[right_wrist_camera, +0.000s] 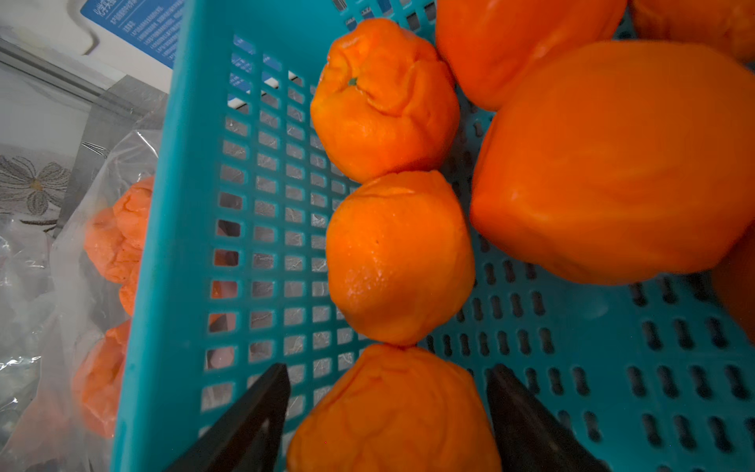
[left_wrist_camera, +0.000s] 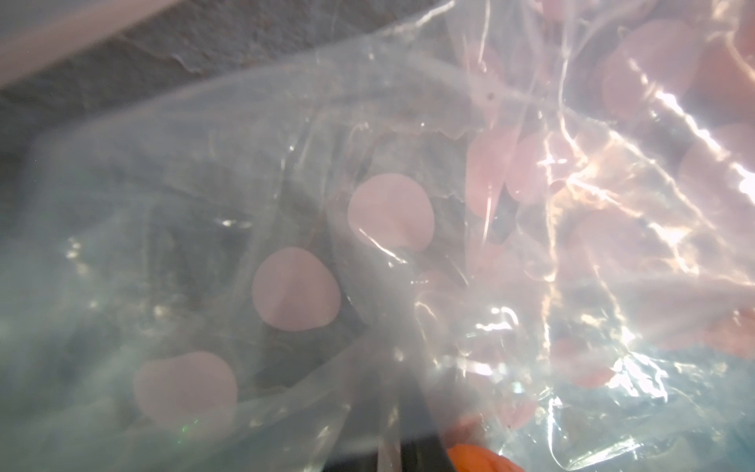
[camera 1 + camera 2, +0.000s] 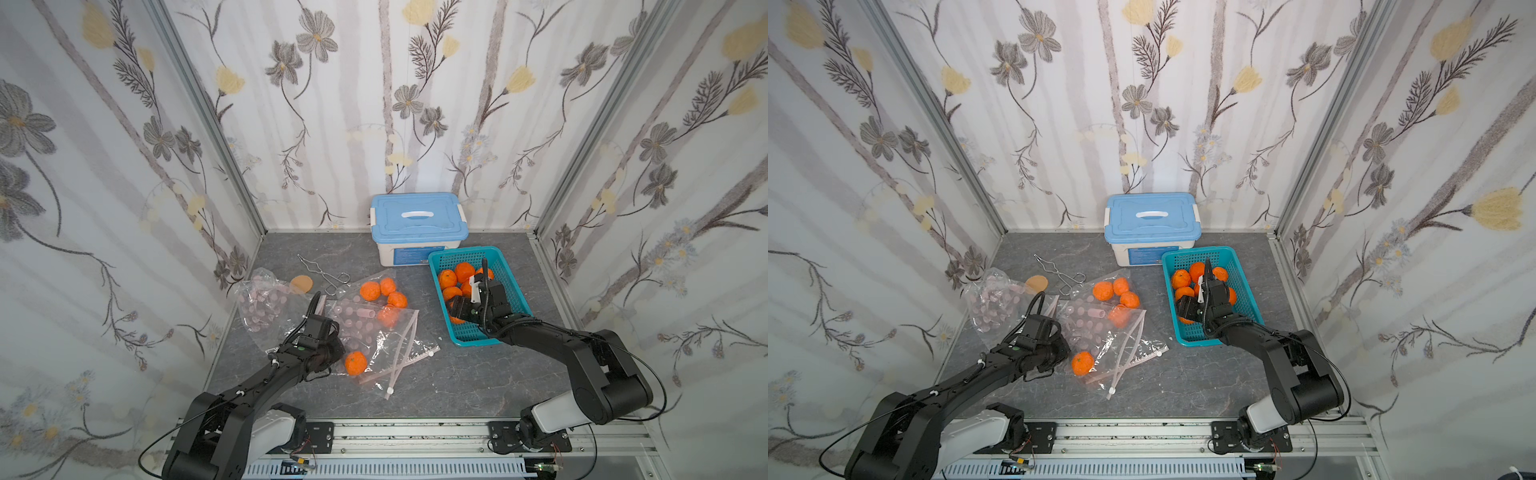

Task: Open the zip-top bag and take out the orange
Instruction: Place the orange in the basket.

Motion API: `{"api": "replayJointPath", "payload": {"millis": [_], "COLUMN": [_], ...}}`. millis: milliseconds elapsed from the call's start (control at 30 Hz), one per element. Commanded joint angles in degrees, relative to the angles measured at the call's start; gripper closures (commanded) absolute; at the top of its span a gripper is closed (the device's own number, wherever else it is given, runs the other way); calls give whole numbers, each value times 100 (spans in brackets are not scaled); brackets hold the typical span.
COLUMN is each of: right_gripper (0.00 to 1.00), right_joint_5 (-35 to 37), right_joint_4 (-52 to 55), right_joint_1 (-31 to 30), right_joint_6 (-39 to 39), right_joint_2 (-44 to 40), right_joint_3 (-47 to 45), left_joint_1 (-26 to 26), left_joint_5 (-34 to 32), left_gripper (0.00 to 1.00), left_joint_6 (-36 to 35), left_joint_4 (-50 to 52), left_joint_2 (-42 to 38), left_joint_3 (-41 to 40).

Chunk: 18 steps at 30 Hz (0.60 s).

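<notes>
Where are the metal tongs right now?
In both top views the metal tongs lie flat at the back left, between the round tan disc and the bagged oranges, left of the blue-lidded box.

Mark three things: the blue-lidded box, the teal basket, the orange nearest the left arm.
blue-lidded box (image 3: 417, 215): a top view, on the lid's white handle.
teal basket (image 3: 471, 332): a top view, on bare mesh at its near end.
orange nearest the left arm (image 3: 355, 363): a top view, on its middle.

High stereo tops; wrists close, seemingly downward.
</notes>
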<state>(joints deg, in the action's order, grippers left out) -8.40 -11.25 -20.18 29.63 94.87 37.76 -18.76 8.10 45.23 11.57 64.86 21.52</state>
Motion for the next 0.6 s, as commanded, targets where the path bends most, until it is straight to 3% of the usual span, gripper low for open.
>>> {"api": "replayJointPath", "payload": {"millis": [0,467,567], "right_gripper": [21,23,26], "right_joint_5": [242,663,1125], "right_joint_4": [206,750,1265], "right_joint_1": [12,35,38], "right_joint_6": [-233,-693,-561], "right_joint_2": [-62,-1282,-1427], "right_joint_3": [122,6,62], "left_joint_1": [4,2,4], "left_joint_5": [-89,-76,-76], "left_gripper": [85,85,85], "left_joint_6": [-6,-15,-15], "left_joint_4": [126,136,126], "left_joint_2": [0,-8,16], "left_joint_3": [16,53,70]}}
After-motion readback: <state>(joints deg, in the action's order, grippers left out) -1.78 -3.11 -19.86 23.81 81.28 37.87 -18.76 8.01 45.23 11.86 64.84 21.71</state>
